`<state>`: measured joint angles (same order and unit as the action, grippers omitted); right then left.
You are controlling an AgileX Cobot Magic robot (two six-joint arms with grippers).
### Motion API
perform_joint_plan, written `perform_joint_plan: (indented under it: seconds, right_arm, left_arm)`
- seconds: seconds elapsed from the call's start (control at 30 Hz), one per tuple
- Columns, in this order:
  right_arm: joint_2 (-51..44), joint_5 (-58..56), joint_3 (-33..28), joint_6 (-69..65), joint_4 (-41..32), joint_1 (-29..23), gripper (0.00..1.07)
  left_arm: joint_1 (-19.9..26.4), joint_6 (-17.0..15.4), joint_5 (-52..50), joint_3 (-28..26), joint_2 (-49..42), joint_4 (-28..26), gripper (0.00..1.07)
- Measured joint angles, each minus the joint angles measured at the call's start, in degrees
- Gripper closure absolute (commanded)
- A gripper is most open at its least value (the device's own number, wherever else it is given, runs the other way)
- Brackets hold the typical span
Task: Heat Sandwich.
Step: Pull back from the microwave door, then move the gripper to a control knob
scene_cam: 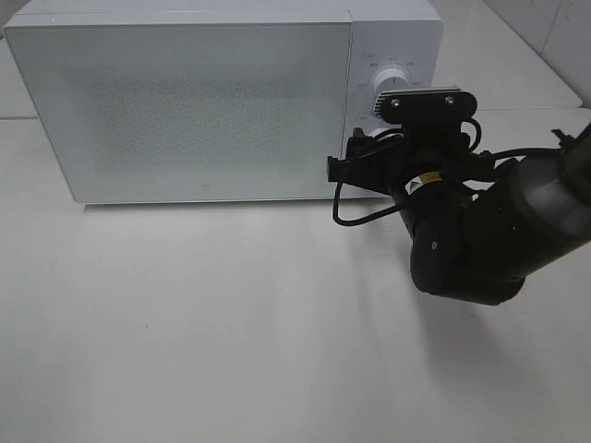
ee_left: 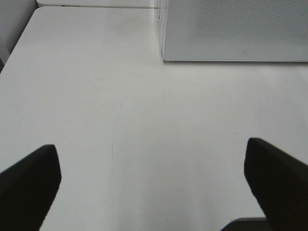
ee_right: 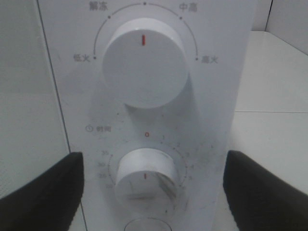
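Right wrist view puts us with the right claw spread wide and holding nothing, its two dark fingers standing either side of the lower dial without touching it. Just above that dial sits the larger upper dial, its red mark at the middle dot of its arc. Both are on the white control panel of the microwave. From the high camera we see the frosted door shut, left of that panel. Our left claw is likewise wide and empty over the white surface, with the microwave's near left corner beyond it. Where the sandwich is we cannot tell.
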<state>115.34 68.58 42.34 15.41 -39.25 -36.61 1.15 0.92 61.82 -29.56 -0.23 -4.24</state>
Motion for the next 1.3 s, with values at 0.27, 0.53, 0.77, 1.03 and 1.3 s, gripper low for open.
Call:
perform_joint_plan:
  seconds: [0.27,0.53,0.77,1.03,1.3]
  right_arm:
    - [2.64,-1.15,2.18,-0.46,1.03,0.0,0.31]
    - [2.92,-1.43,2.81,-0.57,1.09,0.0,0.39]
    - [2.92,-1.6,2.81,-0.63,-0.4,0.17,0.84]
    - [2.92,-1.49,2.81,-0.63,-0.57,0.17,0.99]
    - [2.92,-1.32,2.81,-0.63,-0.57,0.17,0.97]
  left_arm:
    - [0.0,0.0,0.0,0.0,0.0,0.0,0.09]
    - [0.0,0.0,0.0,0.0,0.0,0.0,0.09]
    - [0.0,0.0,0.0,0.0,0.0,0.0,0.09]
    - [0.0,0.0,0.0,0.0,0.0,0.0,0.09]
    - [0.0,0.0,0.0,0.0,0.0,0.0,0.09]
